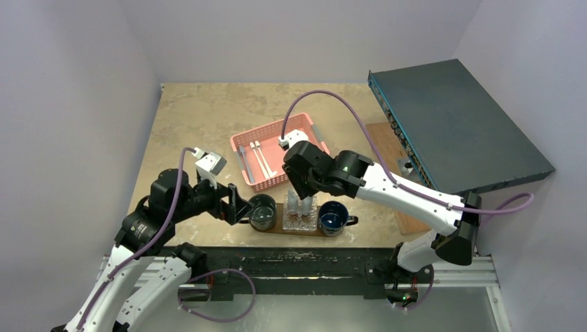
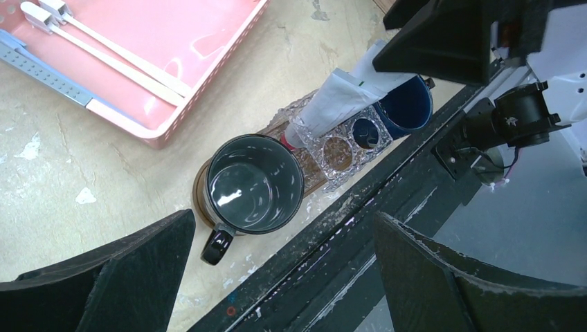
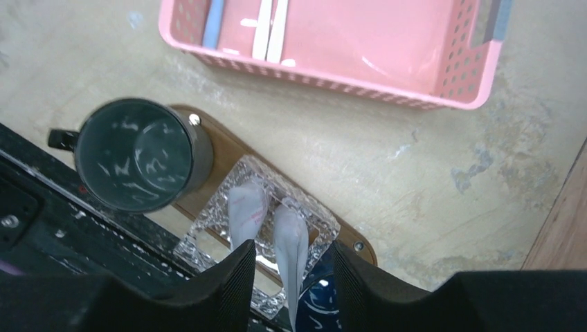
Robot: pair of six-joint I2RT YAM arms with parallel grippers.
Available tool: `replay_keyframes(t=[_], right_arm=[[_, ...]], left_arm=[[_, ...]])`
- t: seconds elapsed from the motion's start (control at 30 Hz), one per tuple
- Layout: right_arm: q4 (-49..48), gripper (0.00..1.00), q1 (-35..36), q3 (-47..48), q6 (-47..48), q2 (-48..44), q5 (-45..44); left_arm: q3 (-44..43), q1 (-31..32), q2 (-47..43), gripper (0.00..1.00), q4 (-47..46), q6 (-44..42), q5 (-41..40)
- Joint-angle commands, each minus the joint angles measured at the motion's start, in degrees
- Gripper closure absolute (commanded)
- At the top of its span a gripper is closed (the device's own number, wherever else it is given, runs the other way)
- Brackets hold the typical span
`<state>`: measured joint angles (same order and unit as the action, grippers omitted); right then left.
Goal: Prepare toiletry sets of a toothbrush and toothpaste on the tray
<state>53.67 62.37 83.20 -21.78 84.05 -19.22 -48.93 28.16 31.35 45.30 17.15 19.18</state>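
- Table top: beige, marbled surface (image 1: 201, 117), worn pale in patches.
- Pink plastic mesh basket (image 3: 332, 83): rectangular, perforated walls, sits mid-table.
- Dark grey glossy mug (image 2: 255, 183): upright, nothing inside, near the front edge, handle towards the left.
- Clear cut-glass holder (image 2: 339, 155): square, with round wells, just right of the grey mug.
- Dark blue mug (image 1: 333, 218): upright, just right of the holder.
- Pale rectangular wooden board (image 1: 384, 142): at the table's right, partly under the box.
- Flat dark teal-grey box (image 1: 457, 117): large, tilted, overhanging the right side.
- Black metal rail (image 1: 297, 259): runs along the near edge.

holder (image 1: 300, 220) mid-tray (image 3: 220, 145), tubes (image 3: 248, 207) in holder, mug (image 1: 262, 211) left of holder, second mug (image 1: 333, 217) right, basket (image 1: 273, 142) behind holder, toothbrushes (image 1: 259, 158) inside
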Motion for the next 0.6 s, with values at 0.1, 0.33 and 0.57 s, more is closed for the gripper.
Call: replay_keyframes(t=[0.1, 0.33, 0.57], right_arm=[[-0.76, 0.52, 0.3, 11.13, 2.75, 2.17, -5.25], [-2.88, 0.52, -1.4, 21.67, 6.21, 12.21, -2.69], [-4.02, 0.52, -5.32, 29.94, 8.35, 22.37, 2.65]], left_arm=[[-0.07, -0.17, 0.72, 0.0, -1.6, -0.08, -1.5], [0.06, -0.15, 0.45, 0.0, -1.26, 0.02, -2.7], [-0.11, -0.17, 0.24, 0.0, -0.72, -0.17, -4.92]])
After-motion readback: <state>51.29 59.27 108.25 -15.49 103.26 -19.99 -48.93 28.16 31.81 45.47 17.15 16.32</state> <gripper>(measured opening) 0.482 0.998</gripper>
